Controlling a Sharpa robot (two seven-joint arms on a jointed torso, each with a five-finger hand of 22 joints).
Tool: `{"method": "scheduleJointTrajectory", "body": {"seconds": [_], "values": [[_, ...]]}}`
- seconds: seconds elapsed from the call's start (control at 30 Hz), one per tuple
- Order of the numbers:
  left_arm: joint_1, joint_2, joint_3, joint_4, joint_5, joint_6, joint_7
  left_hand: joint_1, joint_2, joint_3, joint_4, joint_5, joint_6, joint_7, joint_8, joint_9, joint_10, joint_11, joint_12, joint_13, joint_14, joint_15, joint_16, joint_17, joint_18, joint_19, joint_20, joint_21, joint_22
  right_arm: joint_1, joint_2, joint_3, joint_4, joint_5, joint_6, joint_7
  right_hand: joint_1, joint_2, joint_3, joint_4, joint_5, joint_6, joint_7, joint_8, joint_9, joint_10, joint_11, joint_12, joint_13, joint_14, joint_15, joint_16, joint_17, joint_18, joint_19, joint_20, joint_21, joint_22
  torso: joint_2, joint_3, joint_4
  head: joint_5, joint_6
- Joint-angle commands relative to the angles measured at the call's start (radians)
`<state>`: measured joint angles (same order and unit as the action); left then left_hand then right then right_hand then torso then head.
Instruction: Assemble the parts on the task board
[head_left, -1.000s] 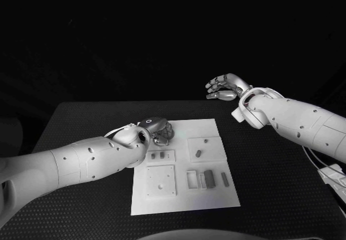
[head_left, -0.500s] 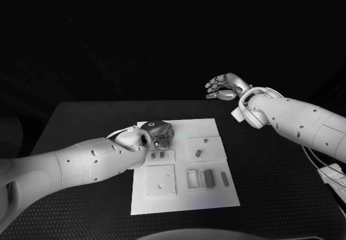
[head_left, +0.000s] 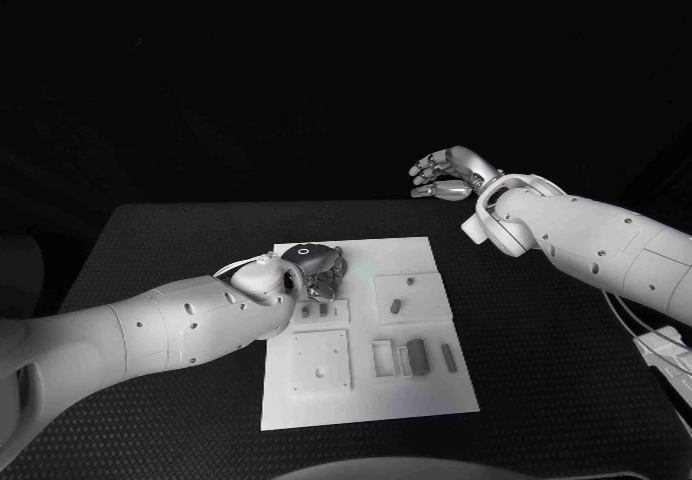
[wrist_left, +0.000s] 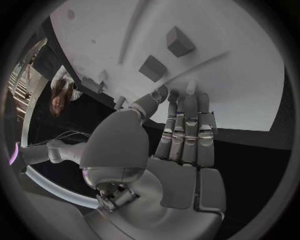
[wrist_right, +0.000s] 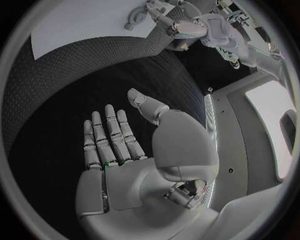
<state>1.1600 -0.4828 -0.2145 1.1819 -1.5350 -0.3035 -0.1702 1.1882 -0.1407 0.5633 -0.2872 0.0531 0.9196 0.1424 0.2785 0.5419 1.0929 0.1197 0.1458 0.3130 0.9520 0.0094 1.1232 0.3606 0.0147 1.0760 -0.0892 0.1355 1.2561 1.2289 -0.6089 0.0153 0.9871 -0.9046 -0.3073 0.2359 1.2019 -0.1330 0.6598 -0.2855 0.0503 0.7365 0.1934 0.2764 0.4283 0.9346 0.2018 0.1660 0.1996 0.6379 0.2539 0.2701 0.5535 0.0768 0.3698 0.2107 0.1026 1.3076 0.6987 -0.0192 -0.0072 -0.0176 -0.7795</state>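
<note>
White, flat task board (head_left: 418, 395) lies in the middle of the black table (head_left: 562, 350), with small grey parts (head_left: 417, 356) still loose on it, so assembly seems hardly begun. The left hand (head_left: 319, 266) reaches over its far corner, grasping nothing; the right hand (head_left: 450, 172) hovers released, well apart.

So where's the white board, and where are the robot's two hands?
task board (head_left: 372, 400): head view, bare near part of the plate.
left hand (head_left: 320, 268): head view, middle of the hand.
right hand (head_left: 450, 174): head view, middle of the hand.
</note>
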Motion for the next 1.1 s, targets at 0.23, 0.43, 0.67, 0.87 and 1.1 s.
{"method": "scheduleJointTrajectory", "body": {"seconds": [0.23, 0.43, 0.67, 0.87, 1.1], "values": [[-0.003, 0.006, 0.0, -0.011, -0.013, 0.038, -0.005, 0.009, 0.018, 0.005, 0.001, 0.002, 0.008, 0.004, -0.002, -0.009, 0.042, -0.012, -0.012, -0.003, 0.028, -0.01, 0.03, 0.017, 0.021, 0.038, -0.009, 0.012, 0.018, -0.001, 0.001, 0.0, 0.001, -0.002, 0.015, 0.011, -0.009, 0.001, -0.003, 0.001, -0.001, -0.01, 0.038, 0.007, -0.002, -0.009, 0.0, 0.004, -0.002, -0.005, 0.0, 0.0, -0.001, -0.02, -0.003, 0.001, 0.007, 0.026, 0.0, 0.0003, -0.0001, -0.001, -0.003], [-0.009, 0.016, 0.0, -0.024, -0.013, 0.046, -0.004, 0.007, 0.03, 0.006, 0.004, 0.002, 0.022, 0.004, 0.004, -0.01, 0.06, -0.017, -0.014, -0.002, 0.034, -0.015, 0.04, 0.026, 0.022, 0.048, -0.013, 0.015, 0.026, -0.002, 0.002, 0.0, 0.001, -0.002, 0.015, 0.011, -0.009, 0.001, -0.003, 0.001, -0.001, -0.01, 0.038, 0.007, -0.002, -0.009, 0.0, 0.005, -0.002, -0.005, 0.0, 0.0, 0.0, -0.02, -0.003, 0.001, 0.007, 0.026, 0.001, 0.0003, 0.0001, -0.002, -0.004], [-0.014, 0.022, 0.0, -0.032, -0.013, 0.059, 0.003, 0.027, 0.041, 0.02, -0.002, 0.003, 0.036, 0.003, 0.009, -0.013, 0.075, -0.022, -0.02, -0.004, 0.042, -0.02, 0.041, 0.03, 0.022, 0.055, -0.017, 0.013, 0.03, -0.002, 0.002, 0.0, 0.002, -0.002, 0.018, 0.012, -0.01, 0.001, -0.003, 0.002, -0.001, -0.01, 0.038, 0.007, -0.002, -0.009, 0.0, 0.005, -0.002, -0.005, 0.0, 0.0, 0.0, -0.02, -0.003, 0.001, 0.008, 0.026, 0.001, 0.0004, -0.0006, -0.003, -0.006], [-0.017, 0.026, 0.0, -0.039, -0.013, 0.082, -0.001, 0.028, 0.042, 0.022, 0.001, 0.002, 0.04, 0.002, 0.009, -0.015, 0.08, -0.023, -0.026, -0.007, 0.049, -0.021, 0.041, 0.032, 0.022, 0.062, -0.019, 0.013, 0.032, -0.002, 0.002, 0.0, 0.003, -0.001, 0.018, 0.012, -0.011, 0.002, -0.004, 0.002, -0.001, -0.01, 0.038, 0.007, -0.002, -0.009, 0.0, 0.005, -0.002, -0.005, 0.0, 0.001, 0.0, -0.021, -0.003, 0.001, 0.008, 0.026, 0.0, 0.0005, -0.0004, -0.005, -0.008], [-0.018, 0.027, -0.001, -0.038, -0.018, 0.137, 0.0, 0.029, 0.046, 0.022, 0.0, 0.002, 0.056, -0.005, 0.015, -0.017, 0.1, -0.029, -0.034, -0.011, 0.071, -0.027, 0.045, 0.036, 0.024, 0.083, -0.025, 0.017, 0.039, -0.002, 0.001, 0.0, 0.003, -0.001, 0.018, 0.012, -0.012, 0.003, -0.004, 0.002, -0.001, -0.01, 0.038, 0.007, -0.002, -0.009, 0.0, 0.005, -0.002, -0.004, 0.0, 0.001, 0.0, -0.021, -0.004, 0.001, 0.008, 0.026, 0.0, 0.0006, -0.0002, -0.006, -0.01]]}}
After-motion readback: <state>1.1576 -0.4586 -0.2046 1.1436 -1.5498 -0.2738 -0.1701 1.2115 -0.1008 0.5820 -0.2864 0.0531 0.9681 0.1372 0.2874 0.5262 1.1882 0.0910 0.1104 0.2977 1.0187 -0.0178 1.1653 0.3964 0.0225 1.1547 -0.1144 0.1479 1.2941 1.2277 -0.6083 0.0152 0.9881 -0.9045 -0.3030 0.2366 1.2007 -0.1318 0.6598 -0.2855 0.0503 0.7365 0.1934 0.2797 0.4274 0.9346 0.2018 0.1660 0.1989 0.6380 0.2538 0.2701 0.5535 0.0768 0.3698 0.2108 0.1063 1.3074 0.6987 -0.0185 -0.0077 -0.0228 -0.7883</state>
